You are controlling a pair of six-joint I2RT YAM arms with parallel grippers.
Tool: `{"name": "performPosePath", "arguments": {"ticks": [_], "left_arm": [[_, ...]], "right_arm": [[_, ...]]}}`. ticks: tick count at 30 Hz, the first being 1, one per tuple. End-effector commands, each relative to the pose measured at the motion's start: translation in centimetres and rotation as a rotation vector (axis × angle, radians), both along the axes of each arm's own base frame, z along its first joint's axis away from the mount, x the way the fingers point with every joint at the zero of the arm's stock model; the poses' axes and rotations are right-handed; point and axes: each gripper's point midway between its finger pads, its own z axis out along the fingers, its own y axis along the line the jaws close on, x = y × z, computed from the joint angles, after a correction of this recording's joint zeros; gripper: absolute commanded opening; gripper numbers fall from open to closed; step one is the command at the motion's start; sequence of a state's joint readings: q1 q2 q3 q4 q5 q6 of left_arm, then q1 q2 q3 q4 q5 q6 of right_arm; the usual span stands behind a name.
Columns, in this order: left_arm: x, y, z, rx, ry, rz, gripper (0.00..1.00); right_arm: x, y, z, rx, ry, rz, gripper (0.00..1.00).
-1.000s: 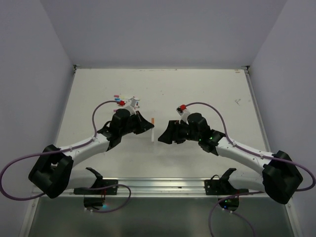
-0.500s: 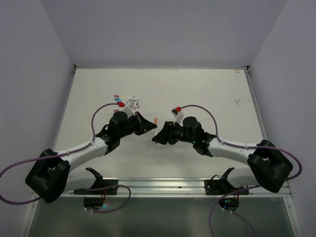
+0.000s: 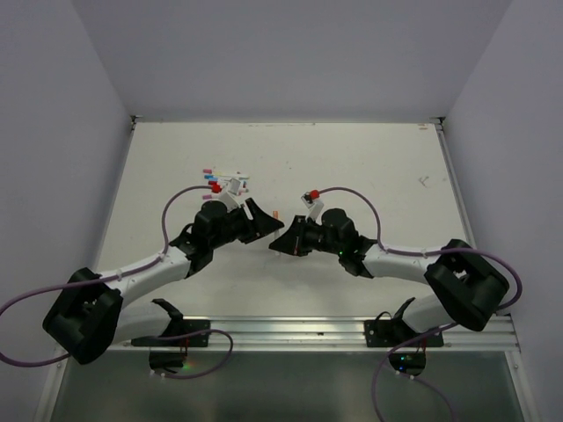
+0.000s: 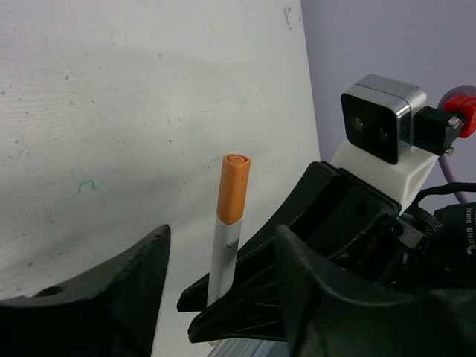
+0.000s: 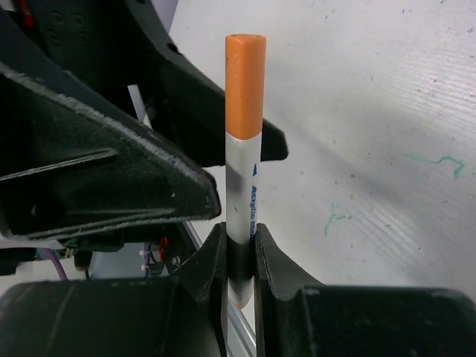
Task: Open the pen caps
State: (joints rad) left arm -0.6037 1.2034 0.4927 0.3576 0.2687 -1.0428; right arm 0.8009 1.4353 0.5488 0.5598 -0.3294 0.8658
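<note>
A pen with a white barrel (image 5: pixel 242 190) and an orange pen cap (image 5: pixel 245 85) stands upright between the two arms. My right gripper (image 5: pixel 240 245) is shut on the lower barrel, and the cap is still on the pen. In the left wrist view the same cap (image 4: pixel 234 190) rises between the spread fingers of my left gripper (image 4: pixel 223 238), which is open and touches nothing. From above, the pen (image 3: pixel 276 214) shows as a small orange tip where the left gripper (image 3: pixel 264 220) and the right gripper (image 3: pixel 281 242) meet.
Other pens and loose caps lie in a small cluster (image 3: pixel 222 181) at the back left, behind the left wrist. Purple cables (image 3: pixel 352 192) loop over both arms. A metal rail (image 3: pixel 281 330) runs along the table's near edge. Grey walls close in three sides.
My right gripper has moved left and shut on the pen's barrel. My left gripper, shut before, has opened and let the pen go.
</note>
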Motion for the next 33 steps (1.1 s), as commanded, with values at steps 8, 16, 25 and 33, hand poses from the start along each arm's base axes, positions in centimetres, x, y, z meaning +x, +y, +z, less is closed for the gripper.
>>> {"name": "performPosePath", "arguments": {"ticks": [8, 16, 25, 33], "left_arm": [[1.4, 0.0, 2.4, 0.040, -0.090, 0.023, 0.65], [1.9, -0.5, 2.8, 0.025, -0.099, 0.019, 0.48], [1.8, -0.5, 2.9, 0.023, -0.107, 0.013, 0.25], [1.8, -0.5, 2.8, 0.046, -0.123, -0.003, 0.00]], "right_arm": [[-1.7, -0.2, 2.0, 0.088, -0.048, 0.051, 0.00], [-2.6, 0.1, 2.8, 0.125, -0.041, 0.076, 0.00], [-2.8, 0.5, 2.7, 0.152, -0.017, 0.088, 0.00], [-2.7, 0.6, 2.1, 0.146, 0.024, 0.079, 0.00]]}}
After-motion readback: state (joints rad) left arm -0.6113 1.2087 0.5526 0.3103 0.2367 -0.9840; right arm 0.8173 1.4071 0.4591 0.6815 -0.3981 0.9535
